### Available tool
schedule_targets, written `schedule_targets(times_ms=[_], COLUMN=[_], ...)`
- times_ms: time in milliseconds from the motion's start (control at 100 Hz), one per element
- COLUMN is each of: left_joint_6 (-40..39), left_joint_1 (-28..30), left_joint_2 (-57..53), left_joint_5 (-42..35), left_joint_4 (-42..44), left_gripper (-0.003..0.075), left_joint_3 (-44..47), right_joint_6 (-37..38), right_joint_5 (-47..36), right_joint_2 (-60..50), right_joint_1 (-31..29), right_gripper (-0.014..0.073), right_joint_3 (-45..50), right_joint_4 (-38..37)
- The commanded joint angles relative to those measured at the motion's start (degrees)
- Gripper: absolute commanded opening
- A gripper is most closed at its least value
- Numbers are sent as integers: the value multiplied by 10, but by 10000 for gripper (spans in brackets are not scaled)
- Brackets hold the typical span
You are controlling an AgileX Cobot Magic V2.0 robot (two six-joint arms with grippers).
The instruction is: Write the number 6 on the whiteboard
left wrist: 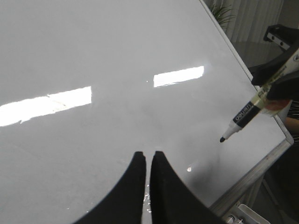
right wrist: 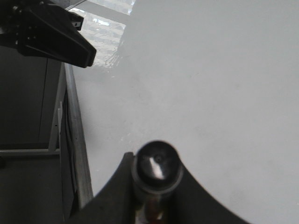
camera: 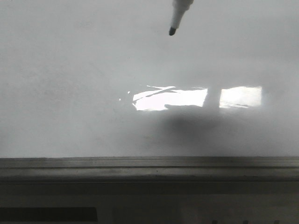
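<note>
The whiteboard (camera: 70, 93) fills the front view, glossy white with a bright glare patch and a grey metal edge strip (camera: 149, 163) at the near side. No drawn number 6 shows on it in any view. A black-and-white marker pen (camera: 176, 16) hangs tip down just above the board at the far middle. It also shows in the left wrist view (left wrist: 247, 114), tip a little off the surface. My right gripper (right wrist: 156, 175) is shut on the marker, seen end-on. My left gripper (left wrist: 146, 156) is shut and empty, low over the board near its edge.
The board's grey edge strip (left wrist: 252, 175) runs close beside my left fingers. Beyond the board's edge a dark frame (right wrist: 51, 154) drops away. My left arm's black body (right wrist: 51, 32) hangs over the board's corner. A plant (left wrist: 219, 11) stands past the far edge.
</note>
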Motion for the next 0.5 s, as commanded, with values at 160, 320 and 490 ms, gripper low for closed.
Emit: schedule_targets(times_ms=[160,320,490], left_joint_6=[-7,-7,-7], left_joint_1=[-1,-1,-1], left_joint_2=[3,3,3], left_joint_5=[27,27,27], left_joint_4=[-9,-9,-9], left_gripper=[-20,-20,-20], left_joint_3=[-14,-14,-14], right_joint_6=[-4,-4,-4], right_joint_5=[-59,-49,-46], right_joint_2=[-11,-14,-14], right_joint_1=[-2,-2,-2], right_gripper=[-64,-64,-64], right_joint_3=[-21,-21,-21], right_joint_4=[24,24,24])
